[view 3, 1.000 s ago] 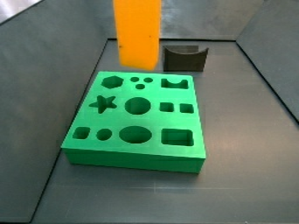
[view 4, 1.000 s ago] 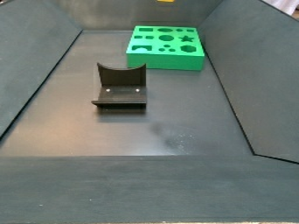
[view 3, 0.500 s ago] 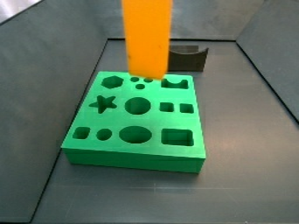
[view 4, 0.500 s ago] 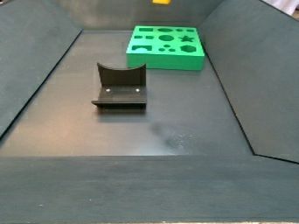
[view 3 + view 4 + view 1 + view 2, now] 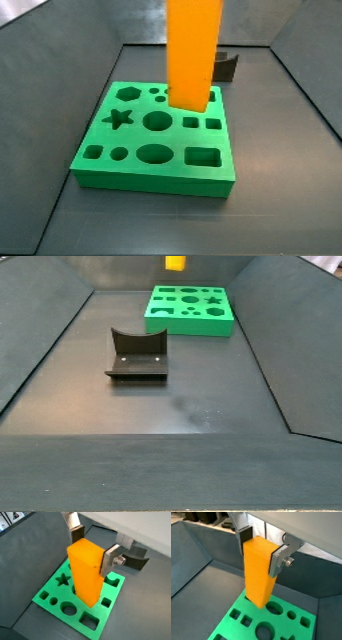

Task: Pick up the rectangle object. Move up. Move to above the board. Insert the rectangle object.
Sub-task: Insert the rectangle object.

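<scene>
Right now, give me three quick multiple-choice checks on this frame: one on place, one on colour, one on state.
1. Where is the rectangle object?
A. lying on the floor
B. held upright over the board
C. seated in the fixture

2. What colour is the board?
A. green
B. red
C. white

3. What is the hand doing?
A. open and empty
B. shut on the fixture
C. shut on the rectangle object

Answers:
1. B, both side views show it hanging above the board, lower end clear of the holes.
2. A, bright green in every view.
3. C, both wrist views show the silver fingers pressed against the block's sides.
</scene>
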